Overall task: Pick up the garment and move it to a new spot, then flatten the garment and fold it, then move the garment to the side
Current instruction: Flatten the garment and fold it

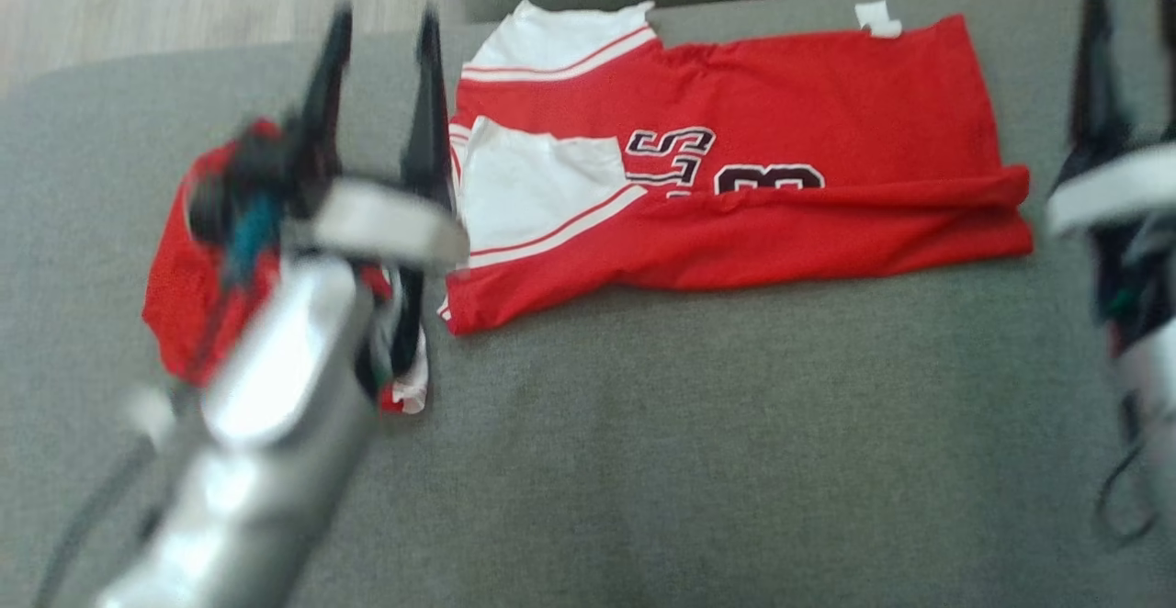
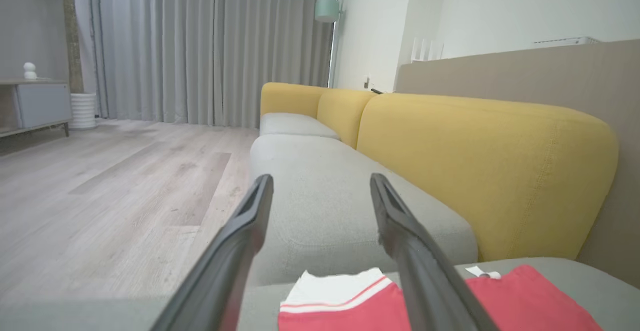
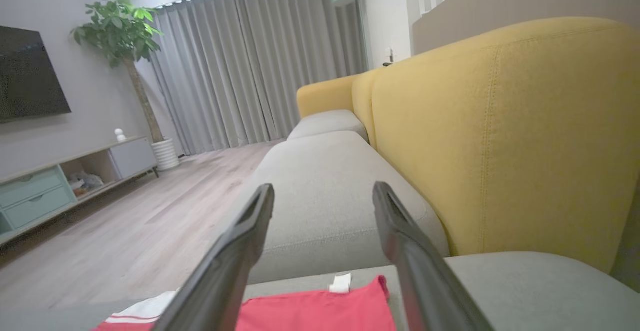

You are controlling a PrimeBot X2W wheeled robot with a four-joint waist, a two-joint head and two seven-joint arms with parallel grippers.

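Head view: looks down on a grey sofa seat point(image 1: 643, 461) with a red jersey point(image 1: 781, 94) lying flat across its far half. Folded lengthwise, white sleeves toward the left, black lettering partly tucked under the fold, small white label point(image 1: 877, 18) at the far edge. Left end effector point(image 1: 384, 25) just left of the sleeves, fingers spread wide, pinching nothing. Blurred, and overlapping a second bundle of red cloth point(image 1: 175, 305) at the seat's left end; contact with it impossible to judge. Right end effector point(image 1: 1132, 2) beyond the jersey's right end, also blurred, fingers apart and empty.

Left wrist view: left end effector point(image 2: 321, 178) spread above the jersey point(image 2: 350, 313), yellow backrest point(image 2: 475, 171) on the right.

Right wrist view: right end effector point(image 3: 324, 186) spread above the jersey point(image 3: 310, 316), wooden floor point(image 3: 150, 241) to the left.
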